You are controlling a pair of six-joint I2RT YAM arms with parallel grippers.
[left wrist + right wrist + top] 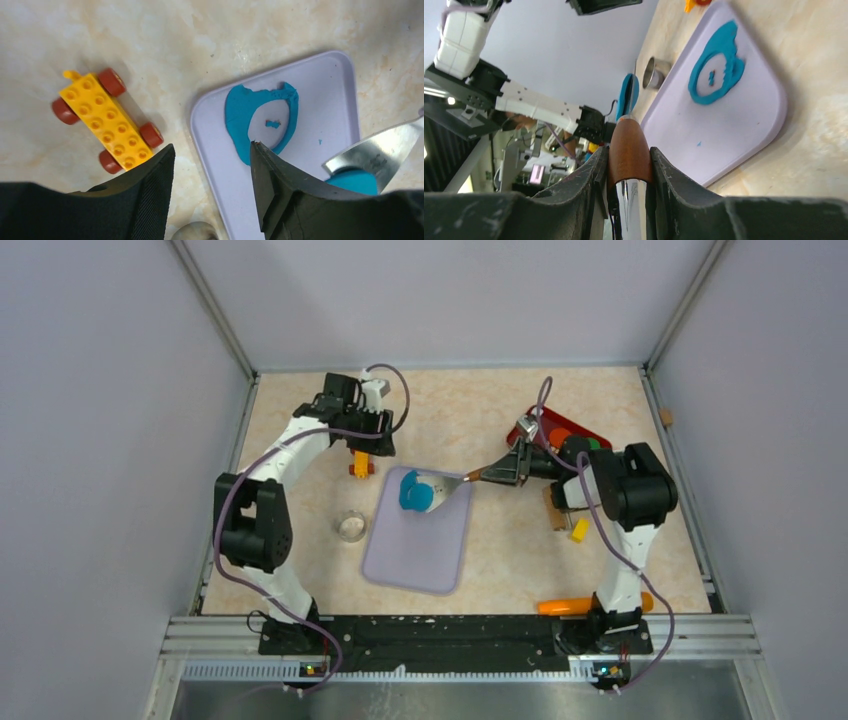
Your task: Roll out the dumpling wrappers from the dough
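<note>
Holding a cut wrapper (pixel 415 498) above the mat (pixel 420 560) on a clamped spatula (pixel 457 480), right gripper (pixel 629 159) seems mid-transfer; left gripper (pixel 212 148) gapes empty. Next: level set-down.

Teal dough (pixel 237 115) lies flat at the mat's (pixel 330 90) far end: a ragged ring with a round hole cut out and a tiny crumb inside. One round teal dumpling wrapper (pixel 352 181) sits against the spatula (pixel 380 152), near the ring.
</note>
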